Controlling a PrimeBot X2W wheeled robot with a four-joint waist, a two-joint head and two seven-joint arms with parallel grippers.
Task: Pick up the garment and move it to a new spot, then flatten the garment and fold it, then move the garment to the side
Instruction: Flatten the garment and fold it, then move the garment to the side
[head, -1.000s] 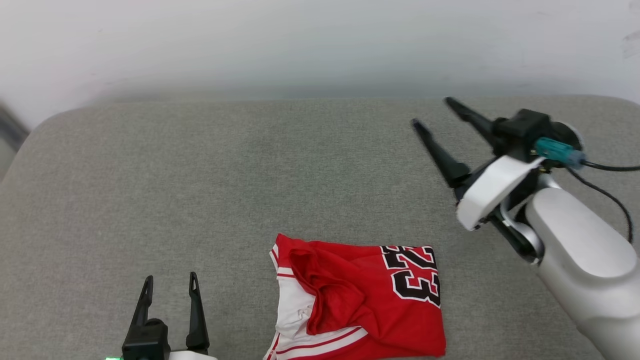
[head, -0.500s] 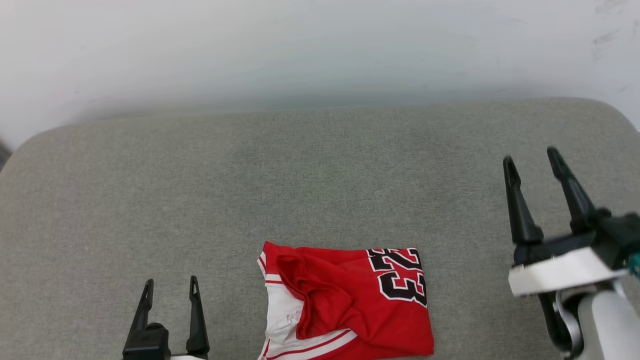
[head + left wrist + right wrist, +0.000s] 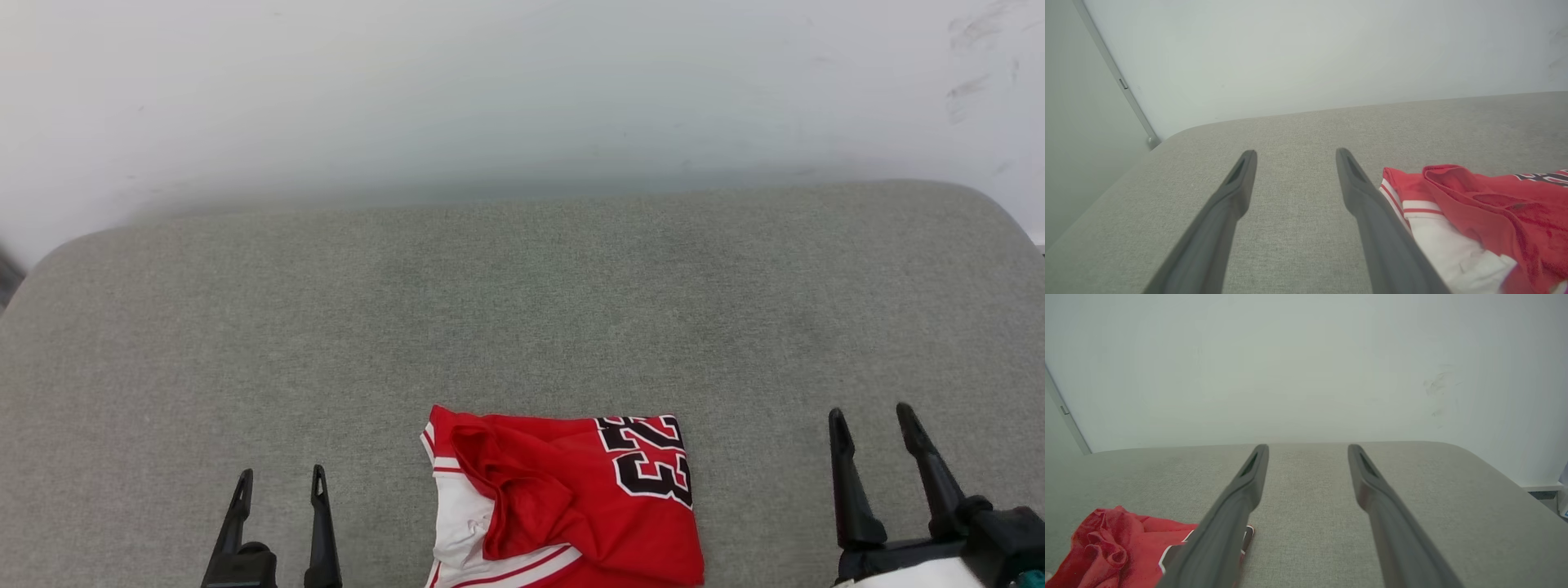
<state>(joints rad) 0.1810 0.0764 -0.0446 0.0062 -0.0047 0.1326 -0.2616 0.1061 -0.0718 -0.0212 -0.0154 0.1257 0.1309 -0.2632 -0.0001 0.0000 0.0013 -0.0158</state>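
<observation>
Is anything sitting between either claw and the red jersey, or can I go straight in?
Nothing visible is in the way. The red jersey lies loosely folded on the grey cushion, with only bare cushion between it and the open left claw and the open right claw, one on either side.

Right gripper (image 3: 869, 410): earlier raised at the upper right and angled leftward, now drawn back to lower right, fingers pointing straight ahead.
</observation>
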